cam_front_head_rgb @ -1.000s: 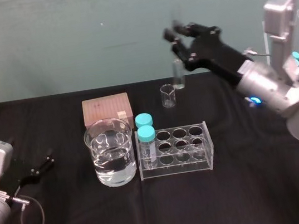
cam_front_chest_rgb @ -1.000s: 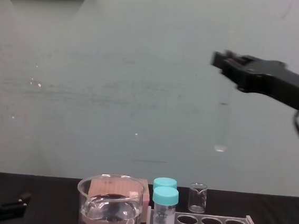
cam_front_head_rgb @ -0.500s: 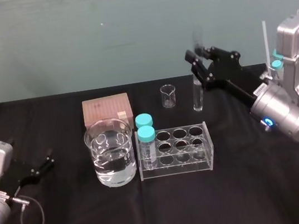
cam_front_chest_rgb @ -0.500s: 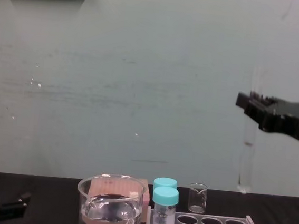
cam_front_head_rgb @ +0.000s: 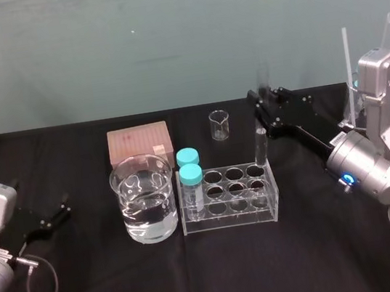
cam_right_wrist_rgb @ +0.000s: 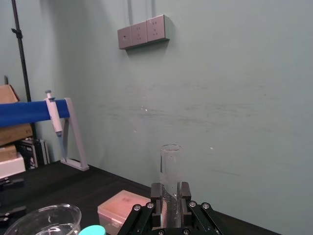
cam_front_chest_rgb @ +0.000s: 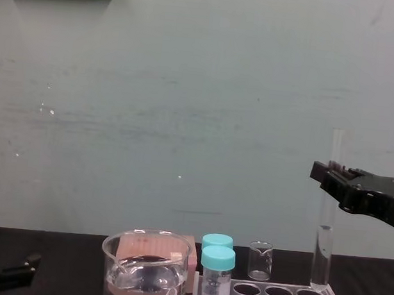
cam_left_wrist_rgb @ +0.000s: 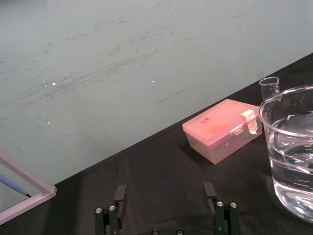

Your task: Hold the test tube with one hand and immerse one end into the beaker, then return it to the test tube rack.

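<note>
Over the far right hole of the test tube rack (cam_front_head_rgb: 232, 220), the right gripper (cam_front_chest_rgb: 327, 175) hangs, jaws pinching the upright test tube (cam_front_chest_rgb: 324, 236). This looks like the return step: it calls for a straight descent, then release. The left gripper (cam_front_head_rgb: 57, 214) idles near left, jaws spread.

We see the test tube (cam_front_head_rgb: 260, 143), a long, thin, clear glass tube, standing nearly upright with its open end up. The right gripper (cam_front_head_rgb: 258, 103) clamps it between black fingers on its upper part. Its rounded bottom sits at the far right hole of the test tube rack (cam_front_head_rgb: 230, 221), a low clear acrylic stand; we cannot tell whether it has entered the hole. The beaker (cam_front_head_rgb: 145, 205), wide and partly filled with clear liquid, stands just left of the rack.
</note>
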